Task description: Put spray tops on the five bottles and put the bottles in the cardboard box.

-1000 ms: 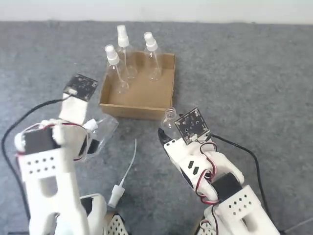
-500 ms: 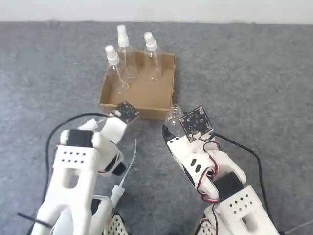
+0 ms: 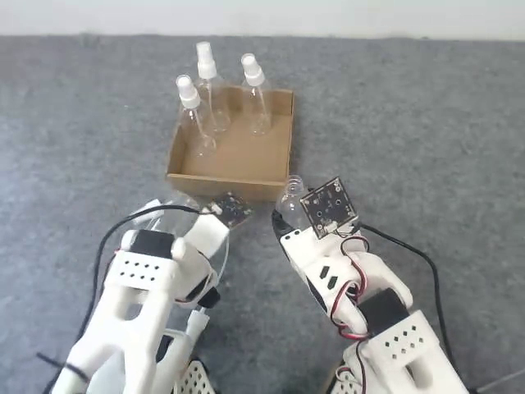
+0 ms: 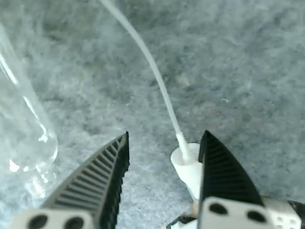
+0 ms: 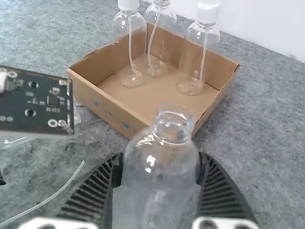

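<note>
Three capped bottles [image 3: 215, 94] stand in the cardboard box [image 3: 230, 168]. My right gripper [image 5: 159, 162] is shut on an upright clear bottle [image 5: 161, 176] with a bare neck, just in front of the box's near wall; the same bottle [image 3: 290, 193] shows in the high view. Another uncapped bottle [image 3: 168, 212] lies on the carpet, partly hidden by my left arm. My left gripper [image 4: 166, 136] is open, low over the carpet, with the white spray top [image 4: 187, 164] and its long tube [image 4: 143, 52] lying between its fingers. The lying bottle's neck is beside one finger.
Grey carpet [image 3: 426, 123] covers the table, with free room to the right of the box and to its left. The left arm's camera board [image 5: 33, 100] sits close beside the held bottle. Cables [image 3: 402, 250] trail from both arms.
My left arm has swung right from beside the lying bottle and dropped over the spray top's tube. The right gripper held its bottle almost still.
</note>
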`<state>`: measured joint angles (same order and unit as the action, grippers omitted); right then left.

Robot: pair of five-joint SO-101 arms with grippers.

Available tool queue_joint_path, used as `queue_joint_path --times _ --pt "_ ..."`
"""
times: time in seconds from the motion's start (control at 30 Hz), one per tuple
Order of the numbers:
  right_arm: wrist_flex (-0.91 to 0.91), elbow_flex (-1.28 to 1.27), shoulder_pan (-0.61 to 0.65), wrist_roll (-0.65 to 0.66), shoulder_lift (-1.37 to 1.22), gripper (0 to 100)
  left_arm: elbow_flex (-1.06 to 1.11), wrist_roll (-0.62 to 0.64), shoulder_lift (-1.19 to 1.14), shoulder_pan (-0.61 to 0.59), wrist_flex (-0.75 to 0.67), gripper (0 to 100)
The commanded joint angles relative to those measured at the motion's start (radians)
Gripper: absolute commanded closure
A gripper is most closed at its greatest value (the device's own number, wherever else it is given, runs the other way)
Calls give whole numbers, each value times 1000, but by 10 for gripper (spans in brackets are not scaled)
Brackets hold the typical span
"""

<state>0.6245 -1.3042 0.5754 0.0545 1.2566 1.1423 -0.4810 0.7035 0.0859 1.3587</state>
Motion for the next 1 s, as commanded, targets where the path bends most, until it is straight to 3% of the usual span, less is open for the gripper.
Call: queue_joint_path --times 0.0,0.13,0.37,0.47,0.63,0.83,0.97 --pt "-27 12 -15 -5 28 898 -7 -8 -5 29 -23 776" --pt "-27 12 -15 -5 28 898 -15 -8 -34 29 -25 776" --pt "-27 12 -15 -5 28 898 -124 -8 -324 25 -26 776" --pt "-27 12 -15 -5 28 898 -157 -8 -410 28 -43 827" --pt "-27 12 -15 -5 28 898 -157 -8 -423 31 -94 990" --pt "-27 12 -15 -3 28 898 -171 -8 -422 29 -78 989" --pt "-27 12 -15 -3 28 898 -243 -8 -422 23 5 990"
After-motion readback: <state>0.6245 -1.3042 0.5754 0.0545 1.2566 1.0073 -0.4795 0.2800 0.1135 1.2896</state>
